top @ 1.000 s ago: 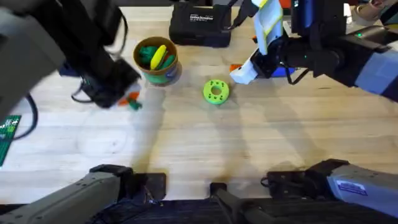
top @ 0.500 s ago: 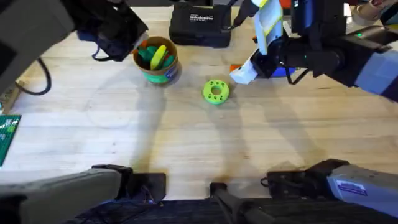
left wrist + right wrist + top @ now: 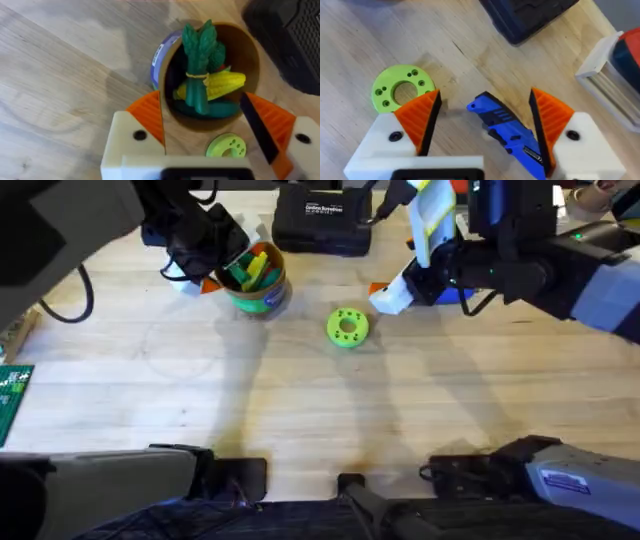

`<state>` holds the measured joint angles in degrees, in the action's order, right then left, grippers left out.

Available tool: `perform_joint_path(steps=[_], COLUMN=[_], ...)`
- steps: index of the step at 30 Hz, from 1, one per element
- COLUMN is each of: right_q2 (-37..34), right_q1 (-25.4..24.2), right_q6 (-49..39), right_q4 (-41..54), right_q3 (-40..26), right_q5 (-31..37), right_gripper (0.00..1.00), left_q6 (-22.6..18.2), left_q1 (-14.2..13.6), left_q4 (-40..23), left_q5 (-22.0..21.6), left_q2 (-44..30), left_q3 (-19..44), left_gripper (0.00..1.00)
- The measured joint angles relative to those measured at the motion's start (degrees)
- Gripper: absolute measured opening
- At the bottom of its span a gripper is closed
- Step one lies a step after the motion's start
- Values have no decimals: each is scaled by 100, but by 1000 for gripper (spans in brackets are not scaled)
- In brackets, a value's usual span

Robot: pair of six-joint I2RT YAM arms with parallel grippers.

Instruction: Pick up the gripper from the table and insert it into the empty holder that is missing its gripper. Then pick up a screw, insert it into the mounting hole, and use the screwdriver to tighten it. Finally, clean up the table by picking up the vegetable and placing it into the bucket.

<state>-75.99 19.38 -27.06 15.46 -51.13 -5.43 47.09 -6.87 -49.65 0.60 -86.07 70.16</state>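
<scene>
The bucket [image 3: 165,55], with its tan rim, stands on the table [image 3: 300,400] left of centre at the back, directly below my left gripper [image 3: 202,120]. That gripper's orange pads [image 3: 147,115] are spread open on either side of the bucket [image 3: 262,298]. The dark-green vegetable [image 3: 222,109] lies inside it, under an asparagus bundle [image 3: 197,65] and a yellow corn toy [image 3: 225,82]. My left gripper [image 3: 222,272] holds nothing. At the back right my right gripper [image 3: 484,100] stands open, with the blue screwdriver [image 3: 507,130] lying between its pads. The loose gripper part, the holder and the screw are out of view.
A lime-green disc [image 3: 347,327] lies mid-table, close beside my right gripper [image 3: 395,295]. A black case [image 3: 322,220] sits at the back edge. A white rack [image 3: 607,75] stands past the screwdriver [image 3: 458,296]. A green circuit board [image 3: 12,395] lies at the left edge.
My left arm has lifted from the table left of the bucket and swung right to hang over it. The green piece seen beside its pad is now off the table. My right arm has stayed still.
</scene>
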Motion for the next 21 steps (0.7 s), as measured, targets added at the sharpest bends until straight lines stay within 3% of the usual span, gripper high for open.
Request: perform_joint_path(steps=[5, 12, 18, 21], right_q2=[211, 1128, 1879, 2160], right_q1=[0, 0, 0, 0], right_q6=[739, 1358, 1803, 2186], right_q4=[227, 1558, 2462, 2800], right_q3=[-5, -352, -540, -540], right_q5=[0, -2, -4, -5], right_gripper=[994, 994, 994, 994], left_q6=[-667, -2525, -4141, -4687], left_q1=[0, 0, 0, 0], left_q4=[-823, -2070, -2667, -2786], left_q5=[8, 49, 735, 990], left_q2=[339, 1133, 1438, 1456], left_q3=[550, 1108, 1110, 1109], left_gripper=[957, 993, 987, 987])
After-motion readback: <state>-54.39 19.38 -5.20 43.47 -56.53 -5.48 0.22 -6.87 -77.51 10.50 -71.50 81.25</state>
